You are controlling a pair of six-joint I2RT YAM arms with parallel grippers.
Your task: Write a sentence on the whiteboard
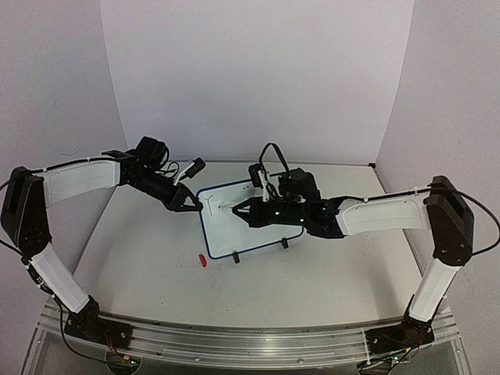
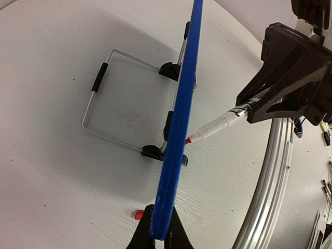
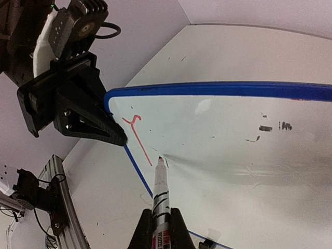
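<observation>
The whiteboard [image 1: 226, 231] stands tilted on its two black feet [image 1: 236, 256] mid-table. It shows edge-on as a blue frame in the left wrist view [image 2: 181, 119] and face-on in the right wrist view [image 3: 233, 135]. Of the sentence, only one red T-like stroke [image 3: 136, 129] is written, near the board's upper left corner. My left gripper [image 1: 190, 205] is shut on the board's left edge [image 2: 161, 236]. My right gripper [image 3: 161, 228] is shut on a marker [image 3: 160, 192]. The marker's red tip [image 2: 188, 140] is at the board's face, just right of the stroke's lower end.
The marker's red cap [image 1: 201, 260] lies on the table to the left of the board's left foot. A wire stand [image 2: 104, 104] props the board from behind. The metal rail [image 1: 250, 344] runs along the near table edge.
</observation>
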